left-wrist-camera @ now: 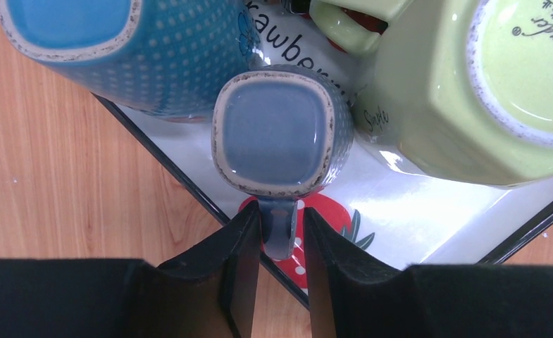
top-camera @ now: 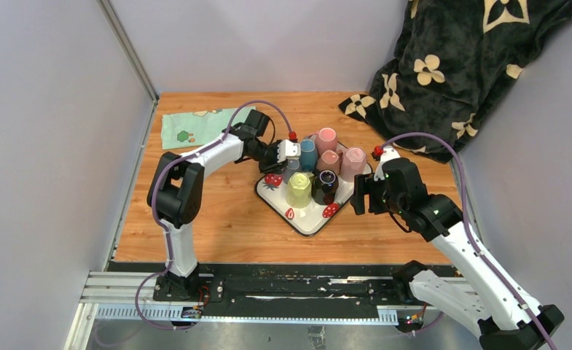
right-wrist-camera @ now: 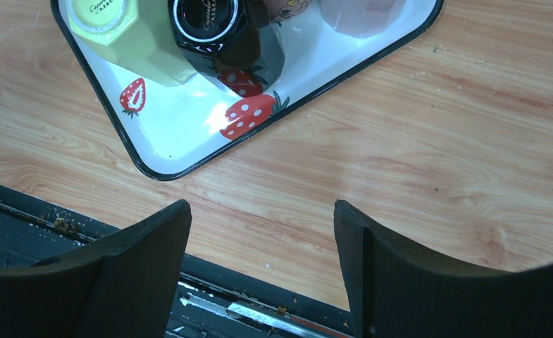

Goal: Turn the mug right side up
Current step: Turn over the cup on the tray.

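A small grey-blue mug [left-wrist-camera: 273,130] stands upside down, base up, at the left corner of the strawberry tray [left-wrist-camera: 414,211]; in the top view it [top-camera: 292,170] is partly hidden by my left gripper. My left gripper [left-wrist-camera: 282,220] [top-camera: 290,157] has its fingers closing about the mug's handle [left-wrist-camera: 282,229], left pad touching, a sliver of gap at the right pad. My right gripper [right-wrist-camera: 263,211] [top-camera: 359,195] is open and empty, over bare table off the tray's right side.
Other upside-down mugs crowd the tray [top-camera: 308,219]: blue [left-wrist-camera: 153,56], yellow-green [left-wrist-camera: 470,91] [top-camera: 298,189], black [top-camera: 326,182] [right-wrist-camera: 210,28], and three pink [top-camera: 326,137]. A green cloth [top-camera: 192,127] lies far left, a dark blanket [top-camera: 443,80] far right.
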